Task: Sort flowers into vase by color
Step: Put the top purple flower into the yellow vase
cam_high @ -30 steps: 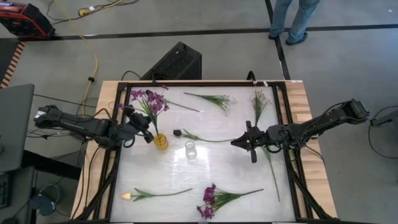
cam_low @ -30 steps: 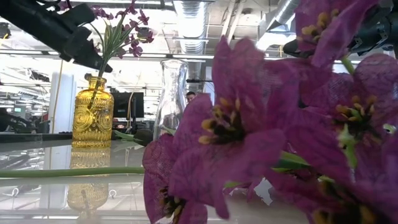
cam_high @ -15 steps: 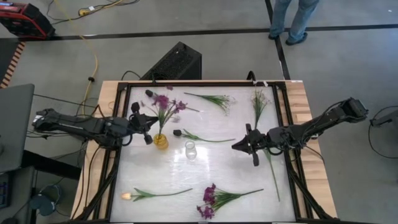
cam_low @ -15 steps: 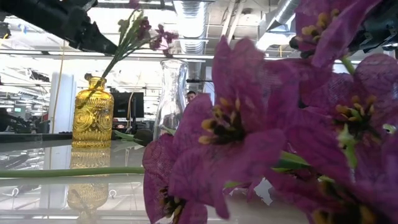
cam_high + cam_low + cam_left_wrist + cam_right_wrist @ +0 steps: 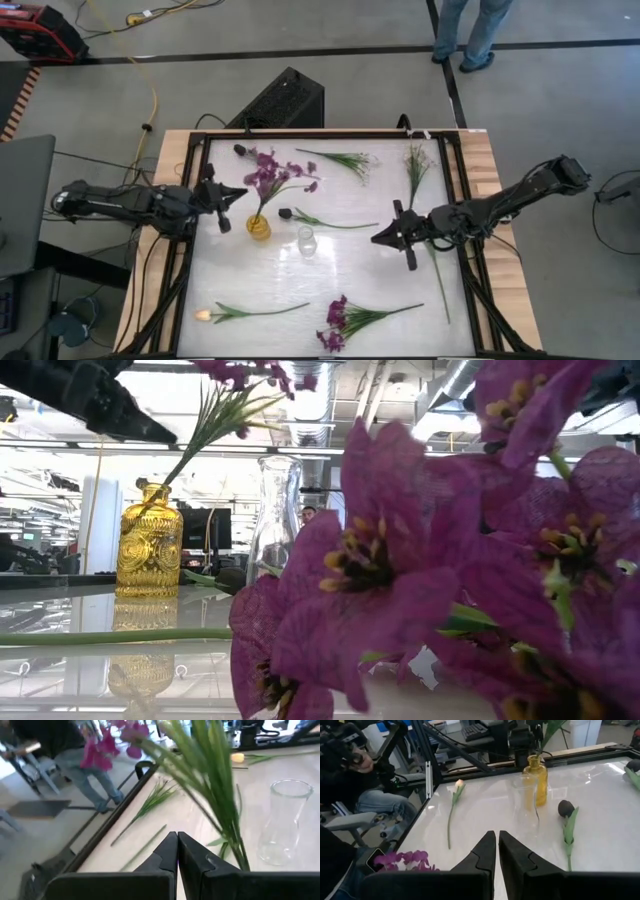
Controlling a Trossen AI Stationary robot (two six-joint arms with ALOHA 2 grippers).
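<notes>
Leaning in the yellow vase (image 5: 259, 228), purple flowers (image 5: 270, 175) stand sorted; left gripper (image 5: 222, 196), fingers together, holds nothing beside them.

The white-topped table (image 5: 340, 275) with a black frame carries a yellow vase (image 5: 258, 228) and, just beside it, a clear glass vase (image 5: 306, 241). Lying flat on it are a dark-budded stem (image 5: 315, 220), two white sprigs (image 5: 345, 159) (image 5: 415, 162), an orange tulip (image 5: 245, 312) and a purple bunch (image 5: 350, 322).

Both arms reach inward over the table. The left gripper (image 5: 221, 193) is closed; the right gripper (image 5: 378, 238) hangs nearly closed.
</notes>
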